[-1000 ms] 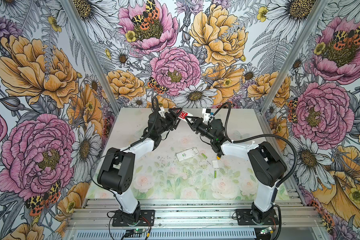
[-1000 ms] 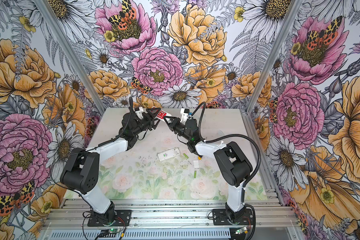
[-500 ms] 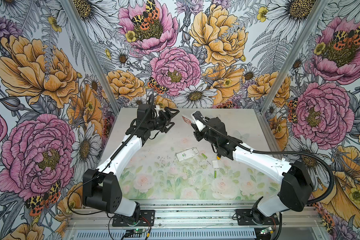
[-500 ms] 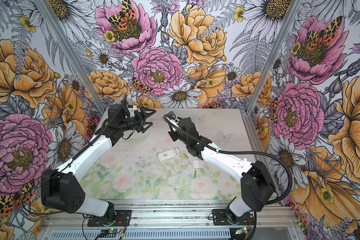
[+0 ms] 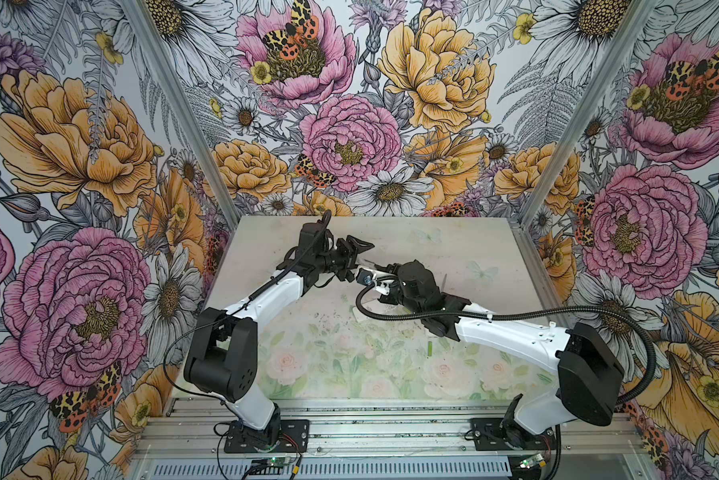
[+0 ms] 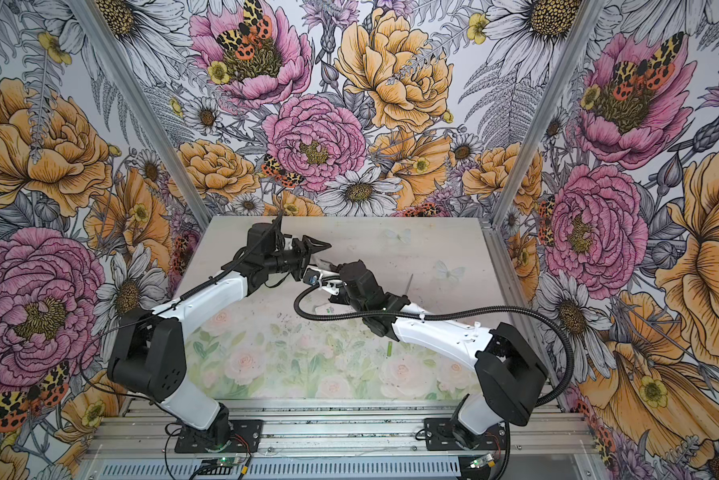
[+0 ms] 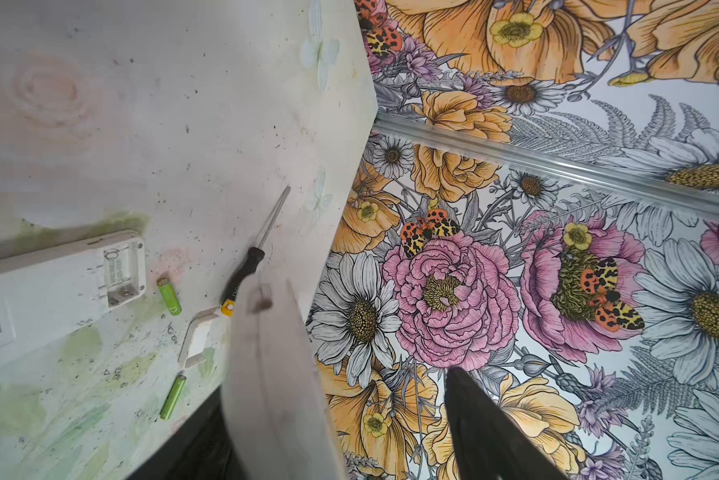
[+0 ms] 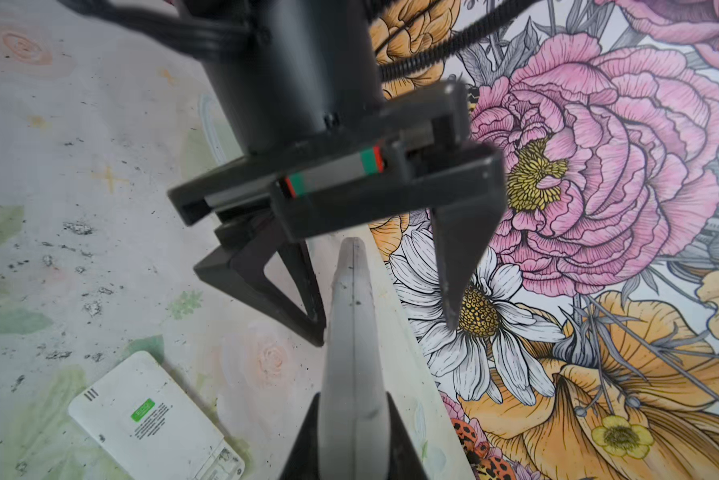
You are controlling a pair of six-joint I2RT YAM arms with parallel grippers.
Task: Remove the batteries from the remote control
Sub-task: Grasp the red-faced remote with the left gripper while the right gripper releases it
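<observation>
Left gripper (image 8: 385, 328) stands with its jaws spread wide and nothing in them. One jaw is on either side of the tip of the grey remote (image 8: 349, 324), and as far as the right wrist view shows neither touches it. Right gripper (image 8: 351, 415) is clamped tight on the same remote lower down, holding it edge-up in the air above the table (image 7: 183, 104).

On that table lies a white remote (image 7: 50, 291), back up, its battery bay (image 7: 121, 270) uncovered and empty. Near it lies the screwdriver (image 7: 247, 266) with the black-and-yellow handle, and just beside its yellow end is the loose battery cover (image 7: 198, 338). Smallest are the batteries: the first green battery (image 7: 169, 296) just beside the open bay, the second green battery (image 7: 173, 397) past the cover — both flat on the table and clear of either gripper. No copper-orange or black battery shows in any view.

The step in hand looks like the grey remote: the white one is unloaded, and the grey one is held up between the arms for a two-handed grip. Only its edge shows, so I cannot tell whether its cover is on. The next move likely calls for the left jaws to close squarely on the free end — without twisting it out of the right gripper's hold — so the back can be turned up and opened.
</observation>
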